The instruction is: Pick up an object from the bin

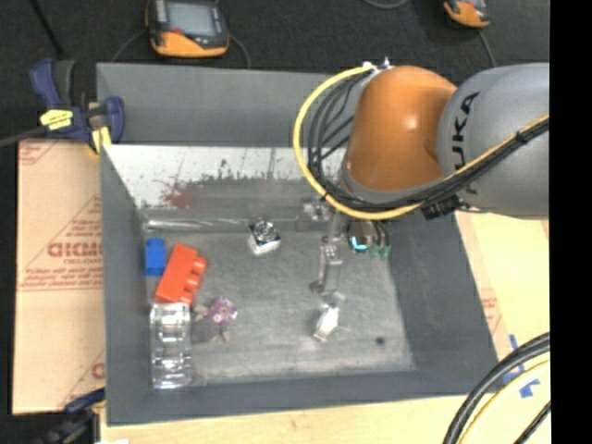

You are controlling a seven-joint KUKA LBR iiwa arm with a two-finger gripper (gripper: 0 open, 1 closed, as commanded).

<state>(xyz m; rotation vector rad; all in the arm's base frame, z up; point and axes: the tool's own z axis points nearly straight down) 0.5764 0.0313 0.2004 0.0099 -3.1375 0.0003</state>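
In the grey bin [120, 276] my fingers [327, 283] hang over the middle of the floor; I cannot tell whether they are parted or clenched. The small white piece [326, 322] lies just on their near side, its long axis running roughly near-to-far.

Robot lab, my grey arm [504, 132] strung with cables [313, 128], metal bin [123, 276] below me, two wired handsets [188, 26] beyond it.

Read "KUKA" in dark capitals, running up the grey casing of the arm [504, 132], just right of its orange cover [398, 128]. Noted a lit screen on the handheld device [188, 26] beyond the bin [231, 100]; content too small to read.
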